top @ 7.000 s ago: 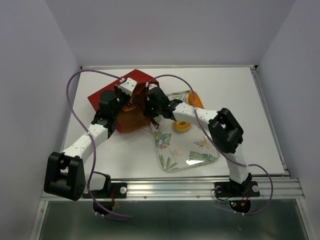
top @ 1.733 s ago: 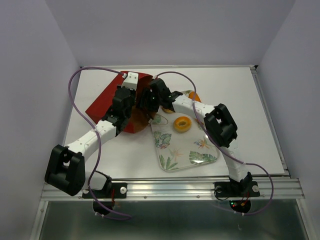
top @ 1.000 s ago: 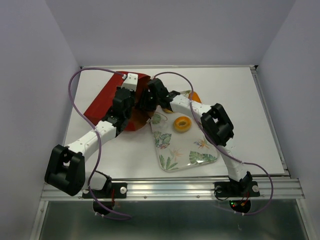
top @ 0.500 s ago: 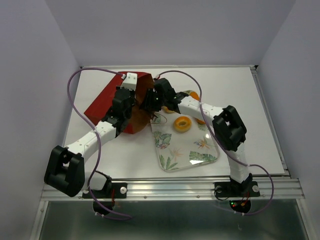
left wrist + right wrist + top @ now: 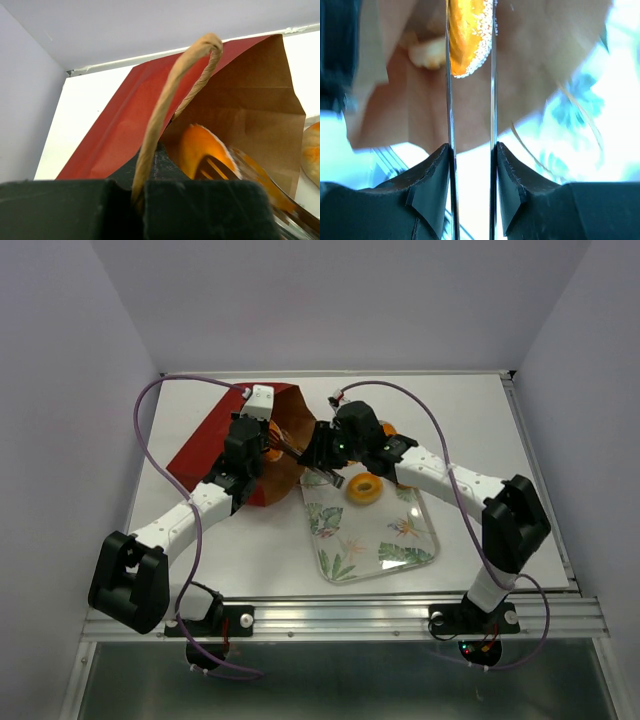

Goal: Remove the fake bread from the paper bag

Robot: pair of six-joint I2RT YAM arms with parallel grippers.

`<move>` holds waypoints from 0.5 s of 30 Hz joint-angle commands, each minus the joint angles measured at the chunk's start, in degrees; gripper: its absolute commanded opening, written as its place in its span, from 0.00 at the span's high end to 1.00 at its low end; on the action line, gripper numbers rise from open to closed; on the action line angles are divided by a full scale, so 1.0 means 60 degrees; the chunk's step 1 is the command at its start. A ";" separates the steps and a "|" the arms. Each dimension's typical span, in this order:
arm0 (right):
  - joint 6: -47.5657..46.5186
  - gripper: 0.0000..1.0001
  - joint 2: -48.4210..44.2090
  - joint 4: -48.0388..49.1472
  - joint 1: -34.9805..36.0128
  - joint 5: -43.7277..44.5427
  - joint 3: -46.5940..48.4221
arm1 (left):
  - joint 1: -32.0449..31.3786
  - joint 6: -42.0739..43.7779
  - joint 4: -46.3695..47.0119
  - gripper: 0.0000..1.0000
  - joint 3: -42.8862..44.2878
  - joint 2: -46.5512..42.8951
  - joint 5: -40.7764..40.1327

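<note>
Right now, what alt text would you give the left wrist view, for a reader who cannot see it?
The left claw, shut, pinches the twine handle of a dark red paper bag, holding its brown mouth open. At the mouth, the right claw grips a glossy orange toy pastry with metal tongs.
</note>
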 commanded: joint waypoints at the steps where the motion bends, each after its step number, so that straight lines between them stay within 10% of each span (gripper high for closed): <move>1: -0.0643 0.89 -0.1879 0.0103 -0.0045 -0.0174 -0.0941 | -0.0044 0.0221 0.0670 1.00 0.0069 -0.0349 -0.0289; 15: -0.1948 0.88 -0.6760 -0.3333 -0.0338 0.0045 -0.3418 | -0.0014 0.1040 0.0977 1.00 -0.0062 -0.0451 0.0003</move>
